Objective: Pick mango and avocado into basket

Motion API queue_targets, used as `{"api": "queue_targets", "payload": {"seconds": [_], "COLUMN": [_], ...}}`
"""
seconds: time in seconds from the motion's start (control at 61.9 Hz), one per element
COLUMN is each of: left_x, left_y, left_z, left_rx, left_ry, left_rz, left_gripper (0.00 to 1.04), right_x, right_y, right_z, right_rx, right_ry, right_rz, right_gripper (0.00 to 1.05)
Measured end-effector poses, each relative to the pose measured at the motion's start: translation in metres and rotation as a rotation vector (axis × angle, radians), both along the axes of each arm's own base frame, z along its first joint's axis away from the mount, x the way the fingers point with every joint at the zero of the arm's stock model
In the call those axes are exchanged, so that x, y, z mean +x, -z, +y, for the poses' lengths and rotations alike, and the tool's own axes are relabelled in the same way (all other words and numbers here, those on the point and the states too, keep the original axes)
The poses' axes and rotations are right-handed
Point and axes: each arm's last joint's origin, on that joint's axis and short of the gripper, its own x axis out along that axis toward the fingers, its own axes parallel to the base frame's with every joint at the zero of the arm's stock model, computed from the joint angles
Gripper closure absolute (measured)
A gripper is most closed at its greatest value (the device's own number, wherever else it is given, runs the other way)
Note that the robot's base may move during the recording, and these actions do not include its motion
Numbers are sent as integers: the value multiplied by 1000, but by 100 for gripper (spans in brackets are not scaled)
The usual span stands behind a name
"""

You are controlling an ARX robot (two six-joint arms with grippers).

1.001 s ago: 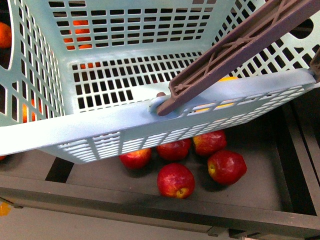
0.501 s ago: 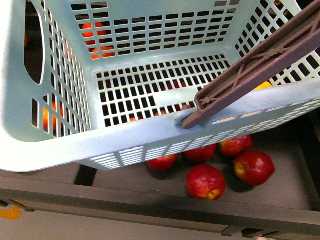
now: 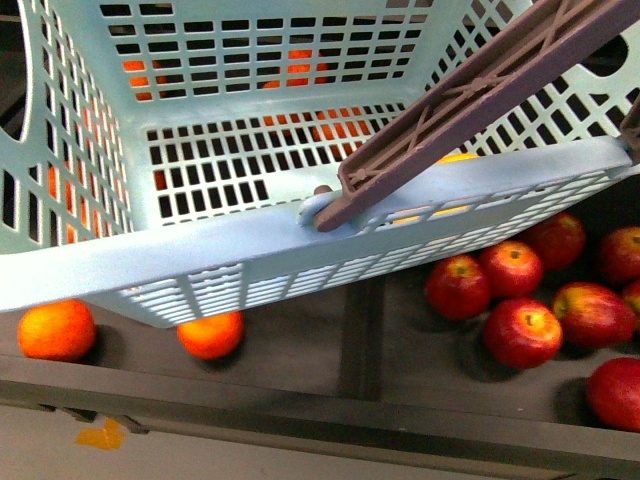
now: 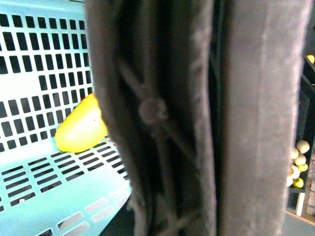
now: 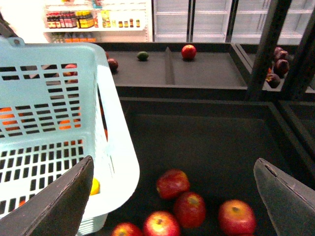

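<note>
left wrist view | smooth yellow mango (image 4: pixel 81 129) is seen in turquoise slotted plastic basket (image 4: pixel 29 73) | left gripper: cannot be told | right gripper (image 5: pixel 173 159): spread apart

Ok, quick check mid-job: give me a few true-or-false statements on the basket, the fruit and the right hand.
1. The mango lies inside the basket. True.
2. An avocado lies in the basket too. False: none shows in it; a dark green fruit sits on the far shelf.
3. The right hand is open and empty. True.
4. Green apples lie below the right hand. False: the apples there are red.
</note>
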Motion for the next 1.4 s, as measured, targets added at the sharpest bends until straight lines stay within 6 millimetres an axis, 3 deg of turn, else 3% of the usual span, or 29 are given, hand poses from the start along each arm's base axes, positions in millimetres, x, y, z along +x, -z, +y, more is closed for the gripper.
{"api": "queue_targets", "payload": {"seconds": [1.405], "left_x": [0], "left_y": [0], "left_z": [0], "left_rx": [-1], "left_ry": [2], "left_rz": [1], "left_gripper": [91], "right_x": [0], "right_y": [0], "right_z": [0], "right_rx": [0], "right_ry": [0], "right_rz": [1], "right_gripper": [9]}}
